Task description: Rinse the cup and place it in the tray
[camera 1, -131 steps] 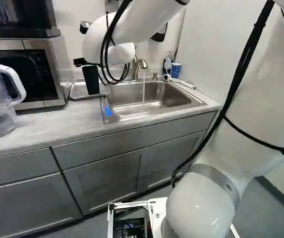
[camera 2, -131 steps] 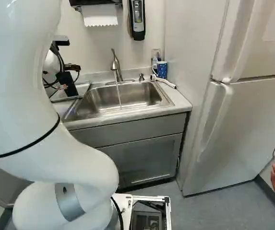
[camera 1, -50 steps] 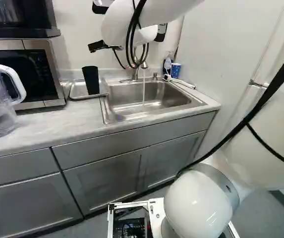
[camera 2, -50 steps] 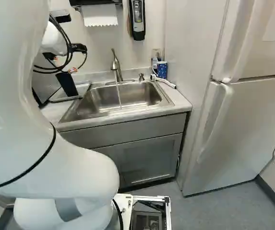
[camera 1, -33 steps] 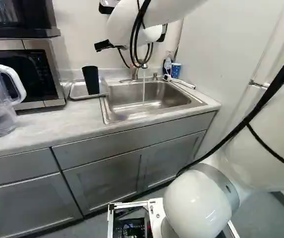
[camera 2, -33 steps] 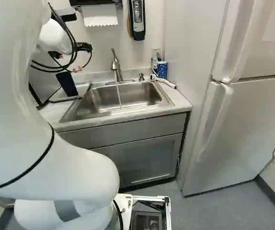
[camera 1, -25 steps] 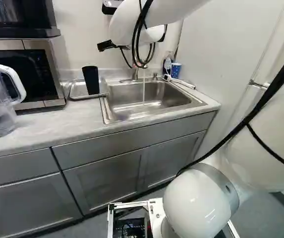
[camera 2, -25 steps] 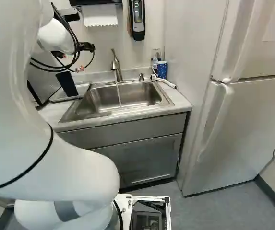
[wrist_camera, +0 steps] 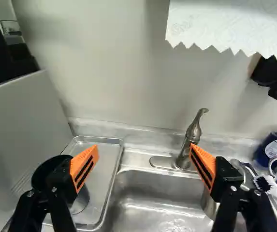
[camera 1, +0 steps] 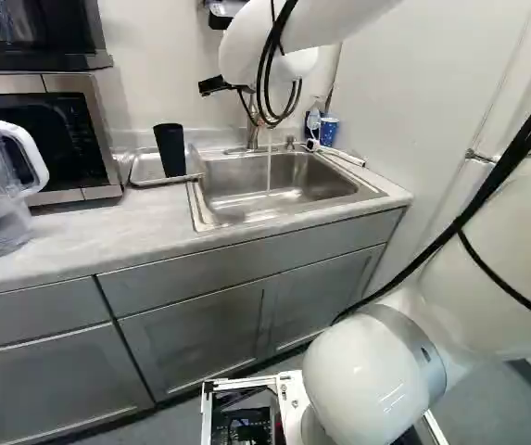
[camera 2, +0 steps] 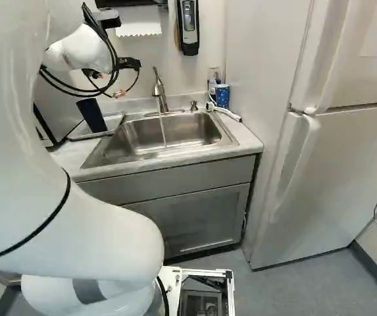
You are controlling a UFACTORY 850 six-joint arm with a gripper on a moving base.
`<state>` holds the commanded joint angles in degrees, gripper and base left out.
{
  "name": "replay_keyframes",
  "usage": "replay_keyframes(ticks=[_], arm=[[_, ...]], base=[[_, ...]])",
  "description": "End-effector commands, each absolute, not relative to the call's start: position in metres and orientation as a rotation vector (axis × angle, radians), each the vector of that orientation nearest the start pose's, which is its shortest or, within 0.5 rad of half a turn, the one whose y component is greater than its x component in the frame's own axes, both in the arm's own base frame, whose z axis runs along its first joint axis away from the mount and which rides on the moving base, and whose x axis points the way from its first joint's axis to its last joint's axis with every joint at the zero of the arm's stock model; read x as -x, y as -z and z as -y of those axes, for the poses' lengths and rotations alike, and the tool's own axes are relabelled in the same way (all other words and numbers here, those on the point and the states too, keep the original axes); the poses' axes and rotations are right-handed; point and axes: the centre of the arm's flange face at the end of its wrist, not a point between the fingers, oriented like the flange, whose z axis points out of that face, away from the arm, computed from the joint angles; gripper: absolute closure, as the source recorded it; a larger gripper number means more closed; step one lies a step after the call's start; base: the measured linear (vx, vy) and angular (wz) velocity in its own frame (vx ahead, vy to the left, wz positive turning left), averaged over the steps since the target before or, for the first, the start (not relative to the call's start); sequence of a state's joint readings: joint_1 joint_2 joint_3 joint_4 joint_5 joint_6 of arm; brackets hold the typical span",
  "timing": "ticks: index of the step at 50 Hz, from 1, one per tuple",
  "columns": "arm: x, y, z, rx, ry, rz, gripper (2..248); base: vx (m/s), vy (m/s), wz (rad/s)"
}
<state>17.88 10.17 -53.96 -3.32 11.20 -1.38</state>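
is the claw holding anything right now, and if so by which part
Nothing is held: the claw is open, with no object between its fingers. The cup stands in the tray.

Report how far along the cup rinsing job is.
Placing looks done: the black cup sits in the tray beside the sink. Nothing is in hand: the gripper hangs clear of the cup, jaws apart. The rinse can't be confirmed here, though water runs from the faucet into the sink. Probably left: shutting off that water, if wanted.
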Motion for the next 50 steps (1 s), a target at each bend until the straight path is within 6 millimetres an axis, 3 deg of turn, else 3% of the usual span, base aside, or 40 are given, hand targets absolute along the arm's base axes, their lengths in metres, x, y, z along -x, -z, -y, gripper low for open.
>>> replay_keyframes(ticks=[21, 50], arm=[[-0.468, -0.697, -0.136, 2.312, 1.875, 0.434, 3], [-0.513, -0.698, -0.132, 2.336, 1.883, 0.402, 3]], base=[[0.0, 0.0, 0.0], [0.0, 0.0, 0.0]])
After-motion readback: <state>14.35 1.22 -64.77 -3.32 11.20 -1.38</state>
